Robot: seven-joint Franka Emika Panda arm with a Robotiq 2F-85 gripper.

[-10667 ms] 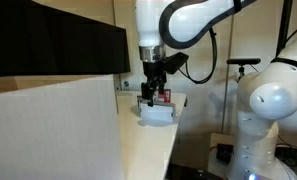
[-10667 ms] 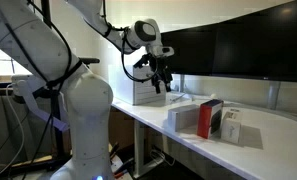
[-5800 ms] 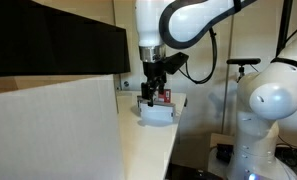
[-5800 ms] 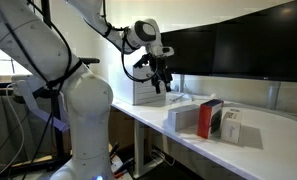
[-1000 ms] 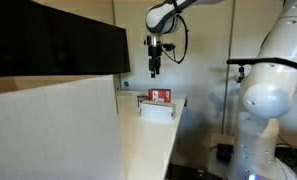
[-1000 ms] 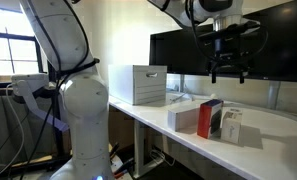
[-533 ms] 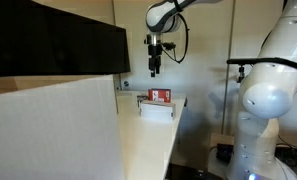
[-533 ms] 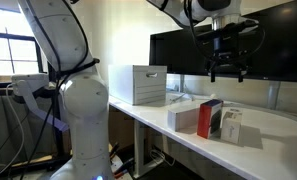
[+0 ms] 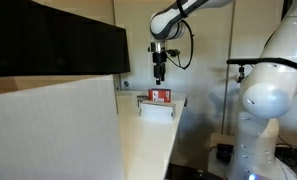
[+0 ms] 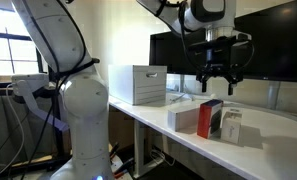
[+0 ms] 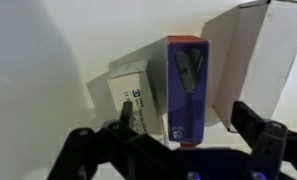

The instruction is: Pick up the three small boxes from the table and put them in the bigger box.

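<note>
The words 'SHUTTER GLASSES' can be read: in the wrist view they are seen in dark print on the white small box and a grey graphic on the violet-faced box beside it, but the graphic is too blurred to be made out.

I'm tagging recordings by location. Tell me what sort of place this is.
Probably an office or lab workspace: a long white table carrying small cartons, wide dark monitors standing behind it, and a daylit window off to one side.
</note>
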